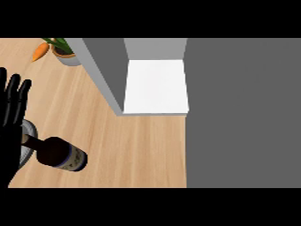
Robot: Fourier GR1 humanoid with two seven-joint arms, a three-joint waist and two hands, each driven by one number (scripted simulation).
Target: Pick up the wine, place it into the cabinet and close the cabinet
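The wine bottle is dark brown with a navy label and stands on the wooden counter at the lower left, its neck pointing toward the left edge. My left hand rests open at the left edge, fingers straight up, just left of the bottle and overlapping its neck in the view. The cabinet is open, showing a white shelf between grey walls, up and right of the bottle. Its grey door fills the right side. My right hand does not show.
A grey round plate lies partly hidden under my left hand, beside the bottle. A potted plant and an orange carrot sit at the far left corner. Bare wooden counter stretches between the bottle and the cabinet.
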